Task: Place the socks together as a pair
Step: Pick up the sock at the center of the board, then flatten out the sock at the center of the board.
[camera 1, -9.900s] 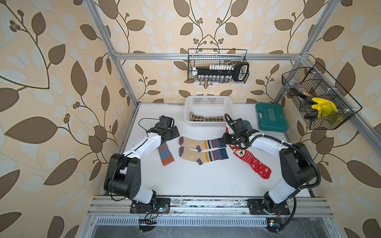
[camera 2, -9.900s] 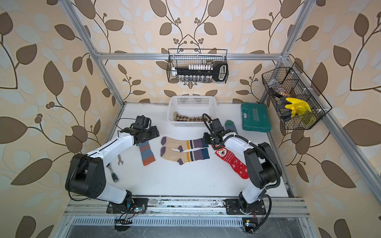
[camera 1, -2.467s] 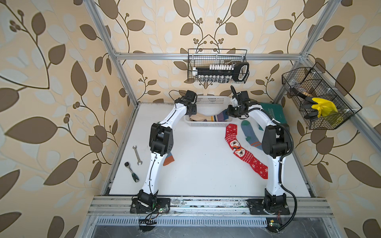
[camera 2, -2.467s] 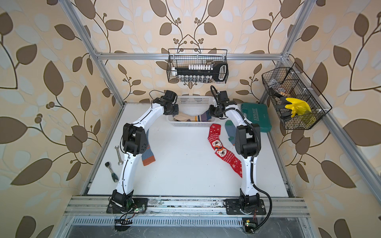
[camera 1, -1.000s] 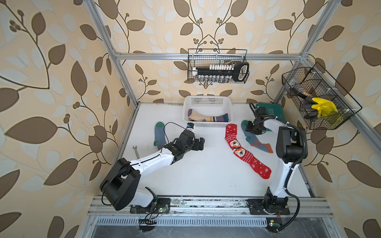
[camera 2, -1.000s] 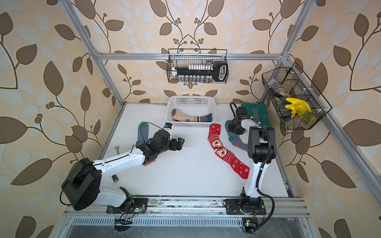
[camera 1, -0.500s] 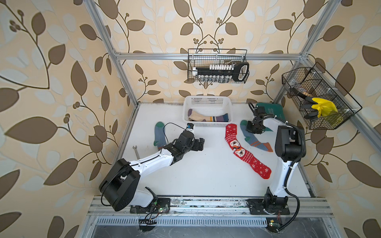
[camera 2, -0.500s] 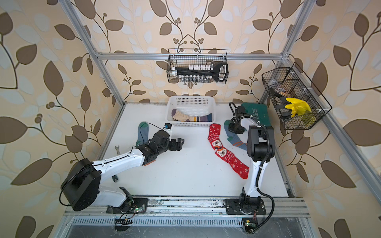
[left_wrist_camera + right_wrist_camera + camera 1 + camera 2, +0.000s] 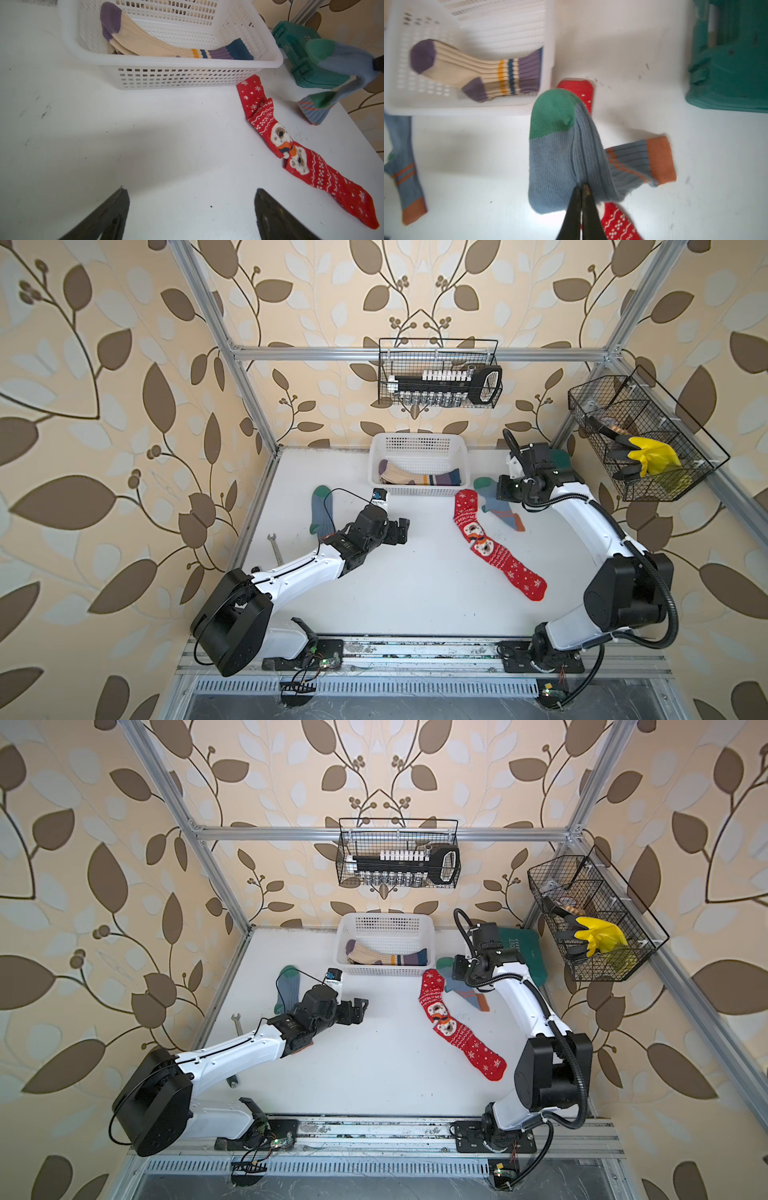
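On the right side of the table, your right gripper is clenched on a blue-grey sock, its 2 fingers pressed together around a fold in the foot. That sock is lifted at the pinch. Its green toe sticks out past the gripper, while the orange cuff end trails down to the tabletop. In both top views this gripper sits between the white basket and the green case, just beside the basket's right front corner.

Your left gripper is spread wide and holds nothing — its 2 fingers frame bare table, well apart from every sock. In the top views it hovers left of the table's middle.

The second blue-grey sock lies flat near the left edge, toe towards the back wall, its cuff end hidden under the left arm. The 2 matching socks are therefore well apart, on opposite sides of the basket.

2 red snowflake socks lie end to end in a slanting line, overlapping where their animal faces meet. The far end of that line is just beside the held sock. The cream striped socks lie stacked inside the white basket — purple toes at its left end. A wrench lies by the table's left edge, beside the left arm.
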